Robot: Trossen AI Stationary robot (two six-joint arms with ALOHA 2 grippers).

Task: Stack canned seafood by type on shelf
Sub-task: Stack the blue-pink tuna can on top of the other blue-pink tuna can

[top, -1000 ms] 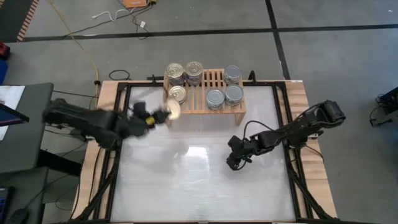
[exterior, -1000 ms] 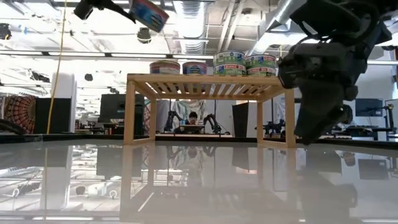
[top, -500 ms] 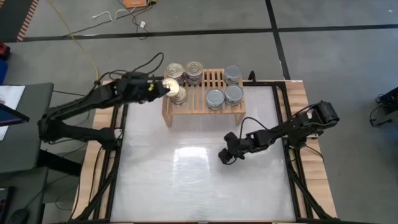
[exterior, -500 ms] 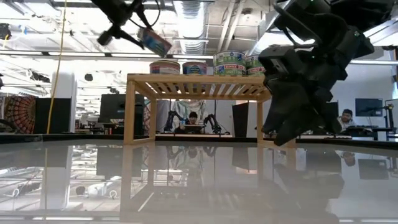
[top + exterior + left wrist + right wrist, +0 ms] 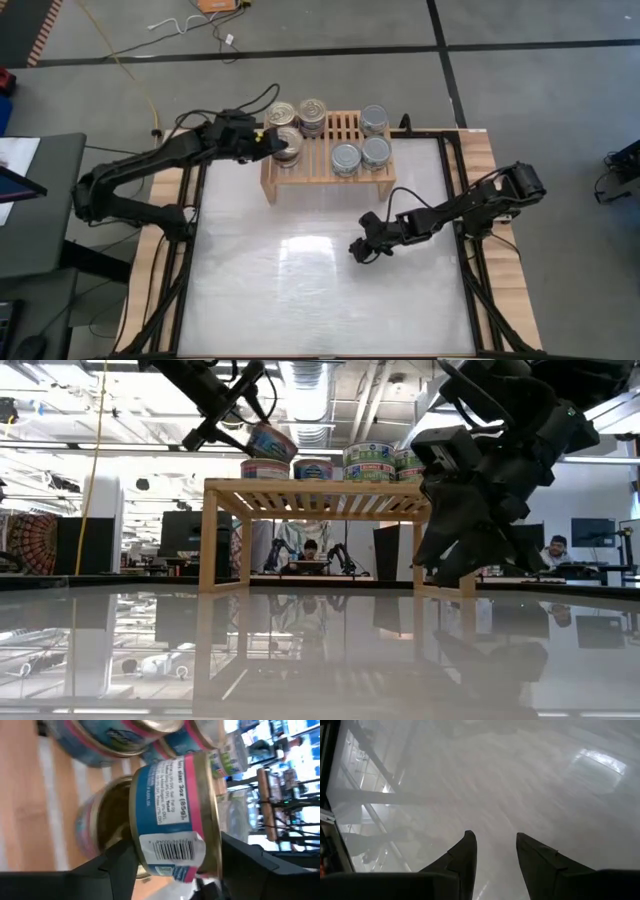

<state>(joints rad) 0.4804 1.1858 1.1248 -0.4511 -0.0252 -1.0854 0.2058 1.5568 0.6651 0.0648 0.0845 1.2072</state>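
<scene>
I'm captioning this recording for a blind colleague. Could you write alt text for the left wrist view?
The left claw holds a small blue-and-pink labelled can by its sides, barcode facing the camera, just above another can sitting on the light-wood shelf. More cans of the same label stand on the shelf nearby.

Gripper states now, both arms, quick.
Left gripper: fingers around a can, over the shelf's left end.
Right gripper: open, empty, above the table.
</scene>
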